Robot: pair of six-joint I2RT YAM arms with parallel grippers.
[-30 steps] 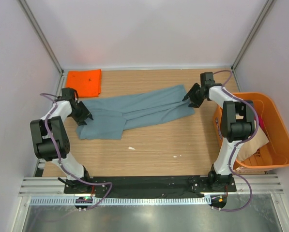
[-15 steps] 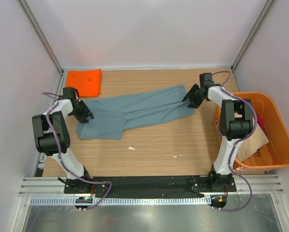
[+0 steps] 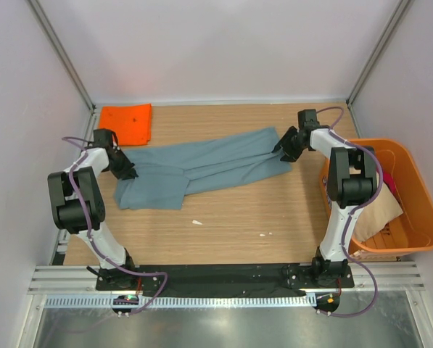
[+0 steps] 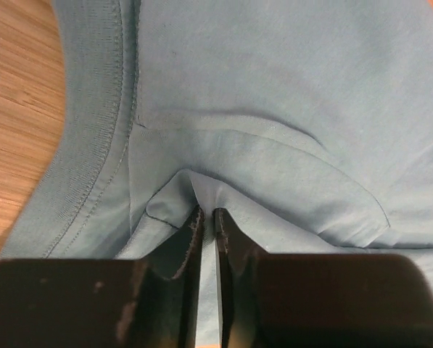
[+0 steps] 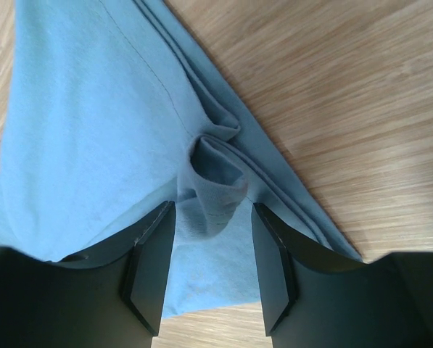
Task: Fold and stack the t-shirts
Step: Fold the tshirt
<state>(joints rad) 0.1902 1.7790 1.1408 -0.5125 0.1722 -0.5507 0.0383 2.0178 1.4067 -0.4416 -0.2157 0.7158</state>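
Plain grey-blue t-shirt; bright orange t-shirt; orange tub; pale wood-grain table.

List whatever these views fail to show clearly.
1. Top view: the right arm covers part of the orange tub, so the clothes inside cannot be counted.
2. Top view: white specks on the table are too small to identify.
3. Left wrist view: the left gripper's own body hides the grey-blue t-shirt beneath its pinch.
4. Right wrist view: the frame edges cut off the shirt's outline.
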